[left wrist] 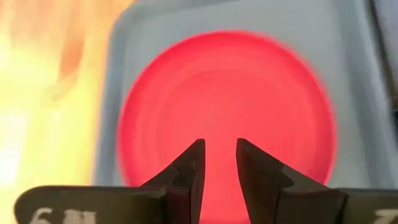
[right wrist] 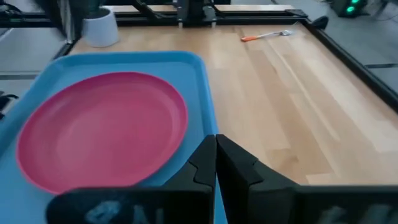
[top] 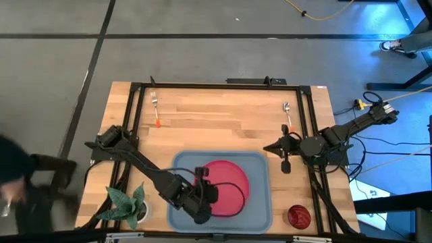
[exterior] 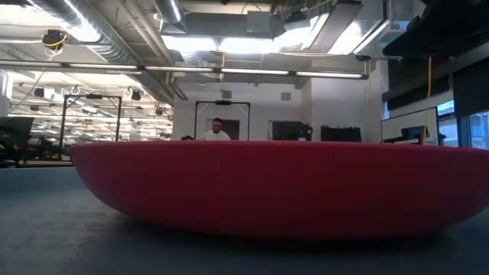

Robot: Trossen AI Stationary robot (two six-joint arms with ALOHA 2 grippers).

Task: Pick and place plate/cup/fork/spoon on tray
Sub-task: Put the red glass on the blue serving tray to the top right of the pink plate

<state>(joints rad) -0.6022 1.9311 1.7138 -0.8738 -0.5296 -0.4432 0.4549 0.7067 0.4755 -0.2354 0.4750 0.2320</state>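
The pinkish-red plate (top: 229, 183) lies flat on the floor of the grey-blue tray (top: 260, 169) at the table's near middle. It fills the low view (exterior: 283, 187). My left gripper (left wrist: 218, 146) is open by a narrow gap and hovers over the plate's near-left part (top: 210, 194). My right gripper (right wrist: 216, 142) is shut and empty, just off the tray's far right corner (top: 268, 148). The dark red cup (top: 298, 216) stands on the table right of the tray. The fork (top: 156, 108) lies at the far left and the spoon (top: 287, 111) at the far right.
A potted plant in a white pot (top: 128, 206) stands at the near left, beside the tray. A black frame (top: 223, 86) runs around the table top. Bare wood lies between the tray and the far edge. A person (exterior: 218, 130) sits in the room beyond.
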